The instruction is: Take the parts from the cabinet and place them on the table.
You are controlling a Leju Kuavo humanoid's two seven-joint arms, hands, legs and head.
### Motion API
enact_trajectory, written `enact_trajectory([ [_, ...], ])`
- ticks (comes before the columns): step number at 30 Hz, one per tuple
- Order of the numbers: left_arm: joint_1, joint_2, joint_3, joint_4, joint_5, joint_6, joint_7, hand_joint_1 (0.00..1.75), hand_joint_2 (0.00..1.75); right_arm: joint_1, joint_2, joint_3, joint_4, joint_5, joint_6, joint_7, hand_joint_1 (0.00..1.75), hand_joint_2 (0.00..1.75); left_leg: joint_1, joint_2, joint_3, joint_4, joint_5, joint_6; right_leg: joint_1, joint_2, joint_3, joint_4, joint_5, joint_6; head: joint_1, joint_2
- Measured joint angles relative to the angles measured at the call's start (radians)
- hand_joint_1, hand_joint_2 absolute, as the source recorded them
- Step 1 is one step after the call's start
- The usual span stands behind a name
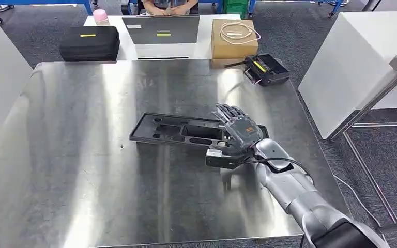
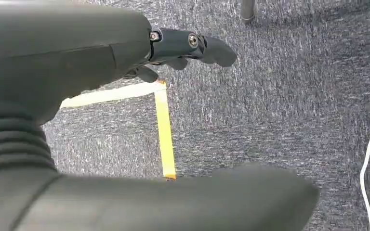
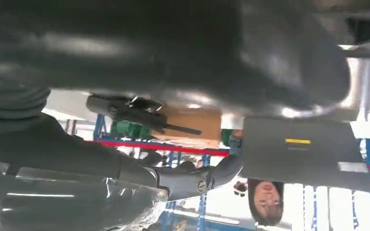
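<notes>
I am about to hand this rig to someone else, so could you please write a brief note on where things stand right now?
Right hand: lies over the right end of the flat black plastic part with cut-outs; whether it grips or just rests there, I cannot tell.
Left hand: hangs over grey carpet with yellow tape, fingers apart, holding nothing.
Part: flat on the shiny steel table, near the middle.
Done: this part is on the table.
Left: free the right hand; any further parts from the cabinet, which I cannot see from here.

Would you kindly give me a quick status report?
Right hand over black part, part flat on steel table. Left hand open, over carpet. Nothing blocking.
</notes>
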Motion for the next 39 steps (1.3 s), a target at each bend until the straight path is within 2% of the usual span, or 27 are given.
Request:
enact_trajectory([
  [4,0.001,-0.001,0.000,0.000,0.000,-0.003,-0.001,0.00,0.00,-0.008,-0.002,-0.001,-0.002,-0.003,0.000,0.006,0.00,0.00,0.001,0.000,-0.005,-0.003,0.018,-0.027,0.009,0.001,-0.010,-0.007,0.028,-0.025,-0.002,0.000],
  [5,0.001,0.002,0.000,0.000,0.000,-0.003,-0.001,0.00,0.00,-0.009,-0.002,-0.001,-0.002,-0.003,0.000,0.008,0.00,0.00,-0.001,-0.002,-0.013,0.000,0.018,-0.033,-0.011,0.000,-0.012,-0.018,0.041,-0.038,0.001,0.000],
  [7,0.001,0.001,0.000,0.000,0.000,-0.002,-0.002,0.00,0.00,-0.013,0.000,0.000,-0.002,-0.002,0.000,0.015,0.00,0.00,0.010,0.001,-0.046,0.076,-0.079,-0.049,-0.013,-0.003,-0.027,-0.019,0.060,-0.060,-0.007,0.000],
  [9,0.001,0.002,0.000,0.000,0.000,-0.002,-0.002,0.00,0.00,-0.012,0.000,-0.001,-0.002,-0.001,0.000,0.018,0.00,0.00,0.022,0.002,-0.095,0.233,-0.176,-0.065,-0.013,-0.006,-0.045,-0.018,0.073,-0.058,-0.006,0.000],
  [10,0.001,0.002,0.000,0.000,0.000,-0.002,-0.002,0.00,0.00,-0.011,0.000,0.000,-0.002,0.000,0.000,0.021,0.00,0.00,0.027,0.003,-0.109,0.294,-0.197,-0.073,-0.013,-0.007,-0.053,-0.017,0.079,-0.057,-0.008,0.000],
  [11,0.001,0.002,0.000,0.000,0.000,-0.002,-0.003,0.00,0.00,-0.008,0.000,0.000,-0.002,0.001,0.000,0.023,0.00,0.00,0.033,0.004,-0.105,0.313,-0.194,-0.079,-0.014,-0.009,-0.062,-0.015,0.084,-0.053,-0.007,0.000],
  [12,0.001,0.002,0.000,0.000,0.001,-0.003,-0.003,0.00,0.00,-0.007,0.000,0.000,-0.002,0.003,0.000,0.025,0.00,0.00,0.039,0.006,-0.077,0.284,-0.172,-0.084,-0.016,-0.009,-0.070,-0.012,0.089,-0.050,-0.008,0.000],
  [14,0.001,0.003,0.000,0.000,0.001,-0.003,-0.003,0.00,0.00,-0.007,0.000,0.000,-0.002,0.008,0.000,0.032,0.00,0.00,0.047,0.009,0.035,0.123,-0.110,-0.091,-0.022,-0.009,-0.084,-0.003,0.094,-0.041,-0.008,0.000],
  [15,0.001,0.002,0.000,0.000,0.001,-0.003,-0.004,0.00,0.00,-0.008,0.000,0.000,-0.002,0.008,0.000,0.033,0.00,0.00,0.052,0.008,0.092,0.037,-0.103,-0.095,-0.020,-0.009,-0.088,0.006,0.095,-0.039,-0.009,0.000],
  [16,-0.001,0.002,0.000,0.000,0.001,-0.003,-0.004,0.00,0.00,-0.010,-0.001,-0.002,-0.002,0.009,-0.001,0.035,0.00,0.00,0.045,0.002,0.106,0.016,-0.114,-0.091,-0.014,-0.009,-0.099,0.010,0.098,-0.033,-0.010,0.000],
  [17,-0.001,0.002,0.000,0.000,0.001,-0.003,-0.004,0.00,0.00,-0.010,0.000,-0.002,-0.002,0.010,-0.001,0.037,0.00,0.00,0.044,-0.001,0.094,0.023,-0.104,-0.077,-0.013,-0.010,-0.099,0.011,0.103,-0.026,-0.004,0.000],
  [19,-0.001,0.002,0.000,0.000,0.001,-0.003,-0.004,0.00,0.00,-0.011,0.000,-0.002,-0.002,0.011,-0.001,0.037,0.00,0.00,0.036,0.000,0.086,0.022,-0.100,-0.065,-0.010,-0.010,-0.102,0.006,0.117,-0.007,-0.003,0.000],
  [20,-0.001,0.001,0.000,0.000,0.001,-0.005,-0.004,0.00,0.00,-0.010,-0.002,-0.002,0.000,0.012,-0.002,0.039,0.00,0.00,0.035,0.001,0.081,0.012,-0.088,-0.049,-0.005,-0.008,-0.106,0.005,0.124,0.004,-0.004,0.000],
  [21,-0.003,0.000,0.000,0.000,0.003,-0.005,-0.004,0.00,0.00,-0.011,-0.006,-0.003,0.000,0.012,-0.002,0.040,0.00,0.00,0.039,0.009,0.074,0.007,-0.075,-0.035,-0.013,-0.009,-0.124,0.019,0.107,0.003,-0.007,0.000],
  [22,-0.003,0.000,0.000,0.000,0.005,-0.005,-0.004,0.00,0.00,-0.011,-0.007,-0.003,0.001,0.013,-0.003,0.043,0.00,0.00,0.037,0.006,0.061,0.006,-0.066,-0.026,-0.011,-0.010,-0.146,0.061,0.061,-0.006,0.000,0.000],
  [24,-0.003,0.001,0.001,0.000,0.005,-0.006,-0.004,0.00,0.00,-0.011,-0.007,-0.006,0.002,0.019,-0.005,0.055,0.00,0.00,0.033,0.009,0.036,0.006,-0.047,-0.017,-0.014,-0.009,-0.200,0.225,-0.035,-0.019,0.003,0.000],
  [25,-0.003,0.001,0.001,0.000,0.005,-0.006,-0.004,0.00,0.00,-0.010,-0.007,-0.008,0.005,0.021,-0.008,0.064,0.00,0.00,0.031,0.009,0.023,0.007,-0.039,-0.015,-0.013,-0.009,-0.219,0.296,-0.062,-0.018,0.002,0.000],
  [26,-0.003,0.000,0.001,0.000,0.006,-0.007,-0.004,0.00,0.00,-0.008,-0.009,-0.009,0.007,0.023,-0.012,0.073,0.00,0.00,0.028,0.009,0.011,0.007,-0.029,-0.015,-0.013,-0.009,-0.220,0.335,-0.066,-0.011,0.005,0.000],
  [27,-0.003,0.000,0.001,0.000,0.006,-0.008,-0.004,0.00,0.00,-0.007,-0.010,-0.010,0.009,0.032,-0.015,0.089,0.00,0.00,0.027,0.009,0.000,0.007,-0.020,-0.015,-0.012,-0.009,-0.198,0.323,-0.050,-0.003,0.004,0.000],
  [29,-0.002,0.000,0.001,0.000,0.008,-0.008,-0.004,0.00,0.00,-0.009,-0.010,-0.015,0.012,0.045,-0.020,0.115,0.00,0.00,0.020,0.007,-0.017,0.008,-0.003,-0.017,-0.004,-0.009,-0.098,0.190,0.001,0.005,0.004,0.000],
  [30,-0.002,-0.001,0.001,0.000,0.008,-0.008,-0.005,0.00,0.00,-0.012,-0.011,-0.019,0.013,0.049,-0.022,0.127,0.00,0.00,0.019,0.006,-0.022,0.008,0.004,-0.018,0.005,-0.008,-0.031,0.089,0.015,-0.008,0.004,0.000],
  [31,-0.001,-0.007,0.001,0.000,0.008,-0.008,-0.005,0.00,0.00,-0.017,-0.012,-0.028,0.014,0.050,-0.026,0.137,0.00,0.00,0.017,0.007,-0.029,0.008,0.011,-0.024,0.014,-0.010,0.023,0.001,-0.009,-0.029,0.000,0.000],
  [33,-0.001,-0.007,0.001,0.000,0.008,-0.006,-0.005,0.00,0.00,-0.020,-0.013,-0.035,0.015,0.052,-0.034,0.143,0.00,0.00,0.028,0.010,-0.034,-0.003,0.034,-0.037,0.023,-0.008,0.026,-0.018,0.003,-0.026,-0.002,0.000],
  [35,0.001,-0.010,0.001,0.001,0.008,-0.006,-0.004,0.00,0.00,-0.020,-0.016,-0.042,0.018,0.053,-0.034,0.146,0.00,0.00,0.034,0.010,-0.033,-0.035,0.066,-0.054,0.029,-0.009,0.021,-0.049,0.040,-0.034,-0.002,0.000],
  [36,0.001,-0.007,0.001,0.000,0.008,-0.006,-0.005,0.00,0.00,-0.021,-0.017,-0.045,0.021,0.055,-0.034,0.148,0.00,0.00,0.034,0.008,-0.047,-0.028,0.047,-0.056,-0.006,-0.014,0.030,-0.087,0.062,-0.042,0.003,0.000],
  [38,0.005,-0.010,0.001,0.001,0.008,-0.010,-0.004,0.00,0.00,-0.023,-0.016,-0.051,0.024,0.056,-0.034,0.154,0.00,0.00,0.032,0.005,-0.079,0.057,-0.042,-0.065,-0.007,-0.018,0.020,-0.096,0.080,-0.057,-0.008,0.000],
  [39,0.005,-0.009,0.001,0.001,0.008,-0.011,-0.004,0.00,0.00,-0.023,-0.015,-0.052,0.025,0.057,-0.034,0.156,0.00,0.00,0.035,0.005,-0.101,0.133,-0.083,-0.073,-0.009,-0.019,0.014,-0.092,0.082,-0.054,-0.010,0.000],
])
